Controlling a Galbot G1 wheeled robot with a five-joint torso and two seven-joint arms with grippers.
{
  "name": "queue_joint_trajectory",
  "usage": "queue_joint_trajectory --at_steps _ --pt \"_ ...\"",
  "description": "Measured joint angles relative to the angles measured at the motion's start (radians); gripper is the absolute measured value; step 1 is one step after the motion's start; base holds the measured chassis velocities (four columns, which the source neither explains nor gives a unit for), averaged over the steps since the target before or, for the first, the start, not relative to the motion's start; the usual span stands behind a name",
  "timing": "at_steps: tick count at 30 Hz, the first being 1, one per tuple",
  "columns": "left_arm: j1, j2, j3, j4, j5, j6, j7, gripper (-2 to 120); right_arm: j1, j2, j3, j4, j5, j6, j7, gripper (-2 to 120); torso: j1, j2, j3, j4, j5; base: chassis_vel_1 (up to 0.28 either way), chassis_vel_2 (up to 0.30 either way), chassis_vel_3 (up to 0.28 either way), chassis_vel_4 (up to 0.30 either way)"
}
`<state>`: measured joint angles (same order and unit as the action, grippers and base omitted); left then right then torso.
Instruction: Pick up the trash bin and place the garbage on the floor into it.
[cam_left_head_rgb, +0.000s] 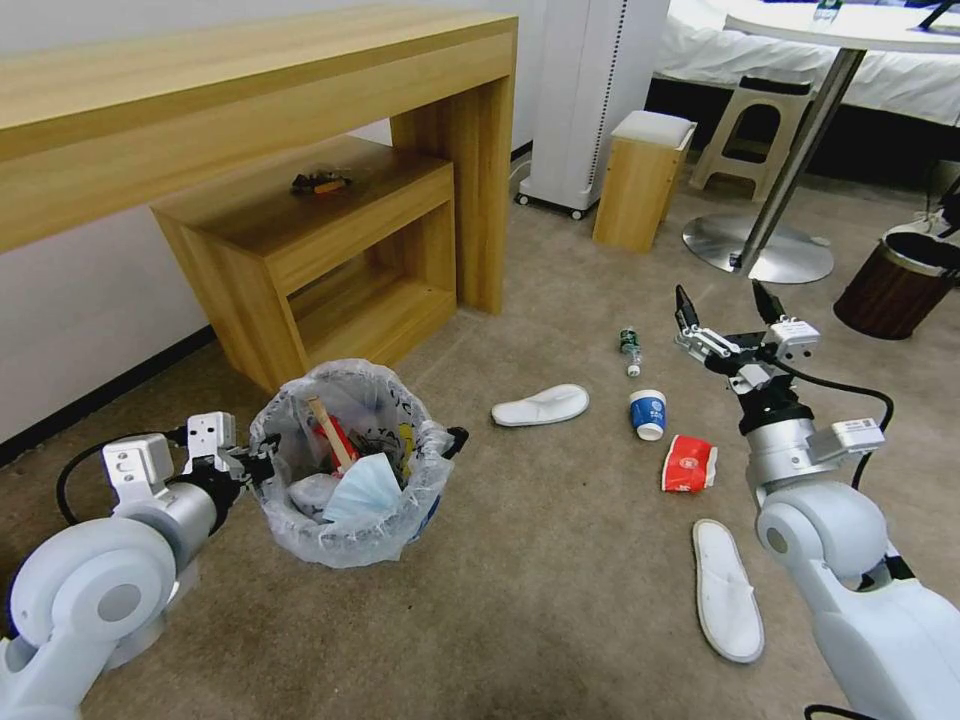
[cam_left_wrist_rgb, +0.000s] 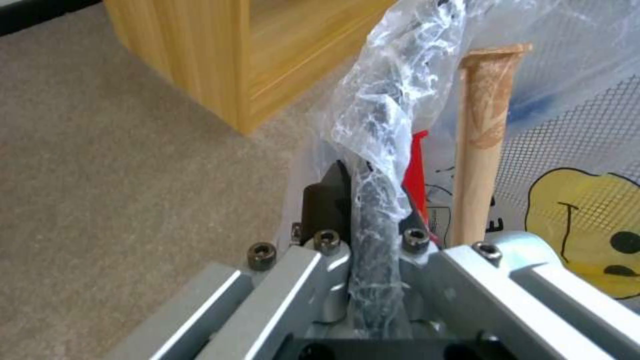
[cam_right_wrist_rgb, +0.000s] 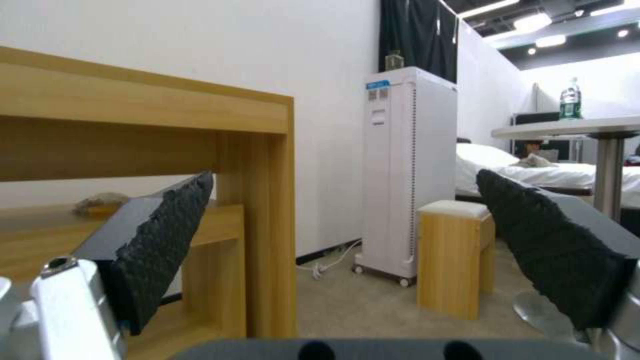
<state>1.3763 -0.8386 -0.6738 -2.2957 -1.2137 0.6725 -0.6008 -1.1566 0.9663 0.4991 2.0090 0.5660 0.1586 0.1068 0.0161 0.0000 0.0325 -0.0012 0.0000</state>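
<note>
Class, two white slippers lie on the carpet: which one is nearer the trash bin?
The slipper lying crosswise just beyond the bin, left of the blue cup. The other slipper lies lengthwise beside the right arm.

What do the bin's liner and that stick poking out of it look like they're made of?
The trash bin liner looks like thin translucent plastic film, crinkled and glossy where the left gripper pinches the rim. The stick looks like pale unfinished wood, matte with faint grain.
</note>
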Motion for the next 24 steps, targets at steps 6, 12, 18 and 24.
queue_joint_trajectory --at_steps 6,12,18,24 --pt "0.000 -0.001 0.000 0.000 0.000 -0.001 0.000 0 0.001 0.000 -0.005 -0.001 -0.001 0.002 -0.009 100 0.000 0.000 0.000 -0.0002 -0.0001 -0.035 -0.044 -0.042 -0.036" --pt "-0.001 -0.002 0.003 0.006 0.001 -0.001 0.004 0 0.003 0.000 -0.009 -0.008 -0.002 0.002 -0.010 100 0.000 0.000 0.000 -0.0004 0.0000 -0.079 -0.071 -0.076 -0.078" --pt "-0.007 0.000 0.005 0.012 0.001 -0.001 0.007 0 0.006 0.001 -0.010 -0.010 -0.002 0.002 -0.010 100 0.000 0.000 0.000 -0.0003 0.0000 -0.067 -0.059 -0.065 -0.066" --pt "-0.008 0.002 0.005 0.015 0.001 -0.002 0.008 0 0.006 0.003 -0.011 -0.010 -0.003 0.002 -0.011 100 0.000 0.000 0.000 -0.0004 0.0000 -0.009 -0.016 -0.018 -0.015"
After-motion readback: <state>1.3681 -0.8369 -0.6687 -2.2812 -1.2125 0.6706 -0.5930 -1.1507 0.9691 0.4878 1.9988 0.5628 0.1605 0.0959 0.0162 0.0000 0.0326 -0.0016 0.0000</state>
